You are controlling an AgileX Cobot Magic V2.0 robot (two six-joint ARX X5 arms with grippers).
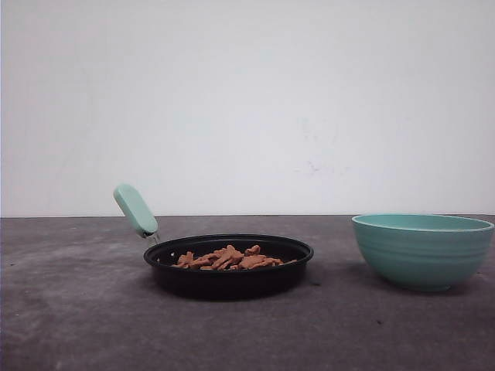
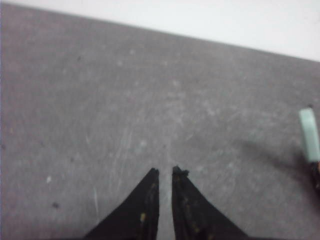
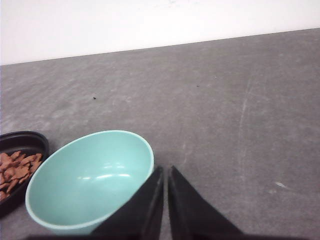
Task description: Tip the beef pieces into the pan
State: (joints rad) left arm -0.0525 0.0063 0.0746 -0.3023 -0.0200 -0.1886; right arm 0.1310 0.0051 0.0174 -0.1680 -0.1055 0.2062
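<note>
A: Where is the meat?

B: The beef pieces lie in a low heap inside the pan, just left of centre in the lower half of the front view. The right wrist view catches a few of them at its left edge, inside the pan's black rim.

A: And the bowl?

B: The teal bowl stands upright at the lower right of the front view, well apart from the pan. In the right wrist view its inside looks bare.

A: So the pour is over?

B: I judge it done: meat in the pan, nothing visible in the bowl. What remains, I think, is drawing back cleanly.

A: The grippers?

B: The right gripper is clenched with its fingers nearly touching and nothing between them, just beside the bowl's rim. The left gripper is likewise closed on nothing over bare grey table. The pan's mint-green handle shows at that view's right edge.

A: How to finish well?

B: Lift the right arm straight away from the bowl so it does not knock the rim, and keep the left clear of the handle.
</note>
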